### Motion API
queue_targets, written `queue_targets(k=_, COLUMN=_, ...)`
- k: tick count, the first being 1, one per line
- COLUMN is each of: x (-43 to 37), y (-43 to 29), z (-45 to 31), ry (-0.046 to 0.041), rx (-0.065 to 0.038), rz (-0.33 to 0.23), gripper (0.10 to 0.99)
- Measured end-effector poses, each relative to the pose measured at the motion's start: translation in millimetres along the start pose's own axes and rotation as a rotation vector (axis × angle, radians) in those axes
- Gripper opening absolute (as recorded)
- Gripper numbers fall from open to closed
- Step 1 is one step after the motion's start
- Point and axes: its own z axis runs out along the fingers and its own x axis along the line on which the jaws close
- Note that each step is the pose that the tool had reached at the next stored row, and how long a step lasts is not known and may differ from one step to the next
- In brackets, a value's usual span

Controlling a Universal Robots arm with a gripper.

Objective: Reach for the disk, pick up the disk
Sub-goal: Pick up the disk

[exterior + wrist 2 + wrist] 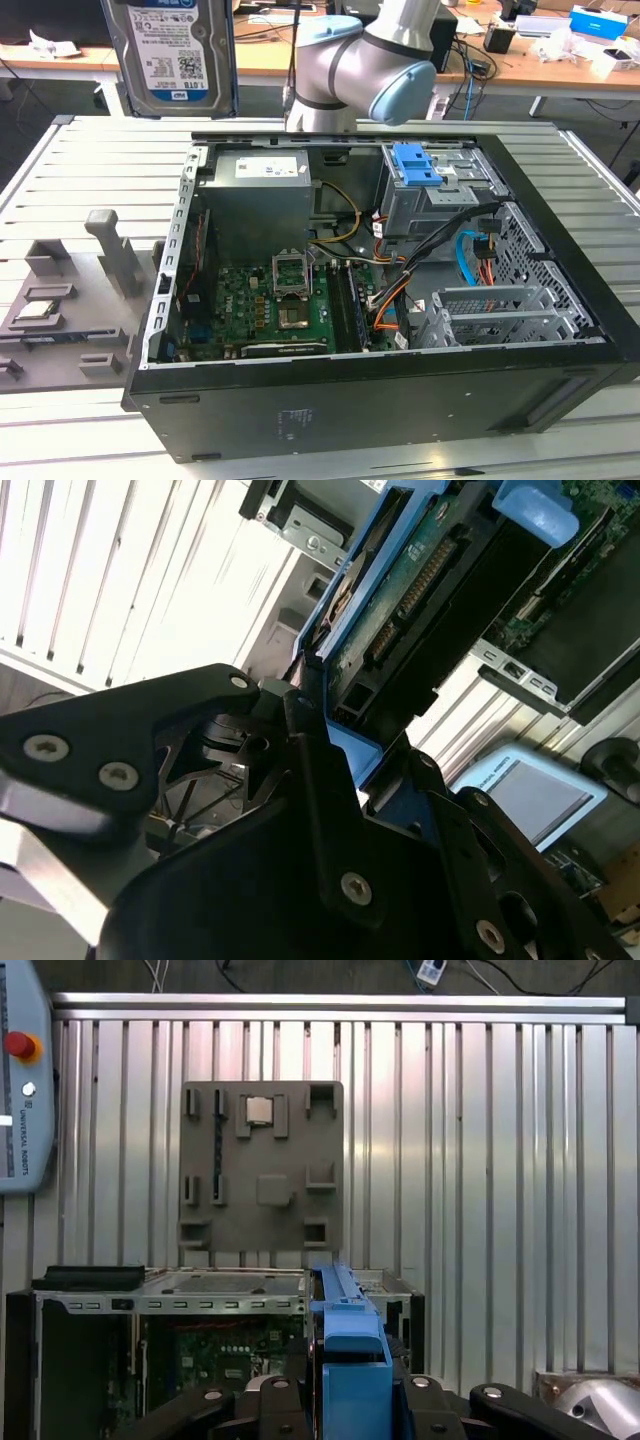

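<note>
Gripping the disk (172, 55) by its edge, judging from both wrist views: blue rail (350, 1360) pinched between the black fingers (320, 810), gripper (352, 1405) clenched on it with no visible gap. Hanging high at the exterior view's left, upright, label side facing that camera, well apart from the open computer case (380, 400) and above the slatted metal table (100, 150). Touching nothing but the tool, as far as can be told. Showing circuit-board side and connector in the second wrist view (420, 590). Arm (370, 60) raised behind the case. Drive cage (430, 200) with blue latch (418, 165) untouched, motherboard (270, 300) exposed. Grey tray (262, 1165) with small chip (259, 1110) flat on the table beside the case, not involved. Progress call: reach done, grasp done, disk up in the air, so pick-up looks essentially complete. Nothing obvious left beyond keeping the hold secure.
</note>
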Motion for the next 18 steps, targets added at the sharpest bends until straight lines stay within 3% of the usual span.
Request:
queue_targets(k=11, x=-0.2, y=-17.8, z=22.9, ry=0.0, rx=0.0, rz=0.0, gripper=0.369)
queue_targets(k=18, x=-0.4, y=-37.9, z=46.0, ry=0.0001, rx=0.0, rz=0.0, gripper=0.369)
